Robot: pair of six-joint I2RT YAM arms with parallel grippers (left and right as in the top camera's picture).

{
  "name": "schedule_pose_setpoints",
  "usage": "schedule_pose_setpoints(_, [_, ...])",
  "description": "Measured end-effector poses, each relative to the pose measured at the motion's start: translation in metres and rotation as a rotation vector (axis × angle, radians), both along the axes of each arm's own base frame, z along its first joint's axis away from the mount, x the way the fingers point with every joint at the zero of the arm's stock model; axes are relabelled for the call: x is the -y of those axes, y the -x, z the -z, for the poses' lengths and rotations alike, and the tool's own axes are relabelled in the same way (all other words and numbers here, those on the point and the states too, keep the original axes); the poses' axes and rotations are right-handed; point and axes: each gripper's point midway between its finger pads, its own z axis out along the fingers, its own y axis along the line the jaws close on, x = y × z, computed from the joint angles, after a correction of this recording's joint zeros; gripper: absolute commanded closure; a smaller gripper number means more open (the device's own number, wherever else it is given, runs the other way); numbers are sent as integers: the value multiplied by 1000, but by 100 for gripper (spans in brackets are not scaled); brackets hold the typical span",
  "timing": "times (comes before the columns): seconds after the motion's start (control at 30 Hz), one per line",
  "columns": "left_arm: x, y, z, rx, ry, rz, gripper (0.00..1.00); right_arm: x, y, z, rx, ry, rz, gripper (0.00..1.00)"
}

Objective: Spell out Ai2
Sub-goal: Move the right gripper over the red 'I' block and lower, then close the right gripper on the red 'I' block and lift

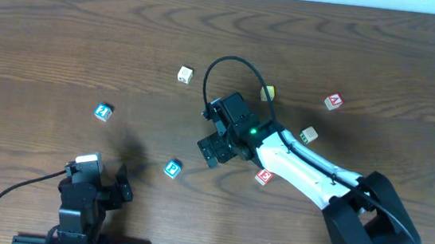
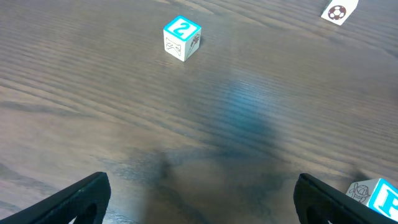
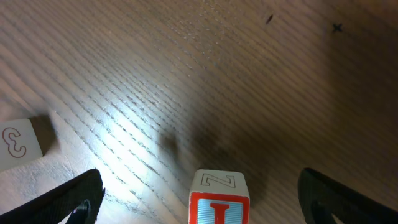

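The white cube with a red I (image 3: 219, 198) sits on the table between the wide-open jaws of my right gripper (image 3: 199, 199), touching neither jaw. In the overhead view the right gripper (image 1: 217, 147) hides it. The cube with a blue 2 (image 1: 103, 112) lies at the left and also shows in the left wrist view (image 2: 182, 37), far ahead of my open, empty left gripper (image 2: 202, 205). In the overhead view the left gripper (image 1: 100, 179) is near the front edge. The red A cube (image 1: 332, 102) lies at the far right.
The teal P cube (image 1: 172, 168) lies left of the right gripper, and the red E cube (image 1: 263, 175) beside the right arm. Other cubes: white (image 1: 184, 74), yellowish (image 1: 267, 93), beige (image 1: 309, 135). A cube with an outlined 3 (image 3: 18, 144) is left of the right jaws.
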Motion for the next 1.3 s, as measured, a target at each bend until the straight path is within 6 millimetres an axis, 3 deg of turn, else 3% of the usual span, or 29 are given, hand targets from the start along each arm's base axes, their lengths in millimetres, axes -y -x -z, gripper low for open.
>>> schedule_pose_setpoints(0.1, [0,0,0,0,0,0,5,3,-1,1,20,28,-22,9])
schedule_pose_setpoints(0.5, [0,0,0,0,0,0,5,10,11,19,-25,99,-69,17])
schedule_pose_setpoints(0.67, [0,0,0,0,0,0,4,12,14,23,-37,114,-77,26])
schedule_pose_setpoints(0.8, [0,0,0,0,0,0,5,14,15,27,-48,124,-78,41])
schedule_pose_setpoints(0.87, [0,0,0,0,0,0,5,14,15,28,-48,127,-84,55])
schedule_pose_setpoints(0.9, [0,0,0,0,0,0,5,14,16,29,-50,130,-80,58])
schedule_pose_setpoints(1.3, [0,0,0,0,0,0,5,15,15,29,-45,136,-79,62])
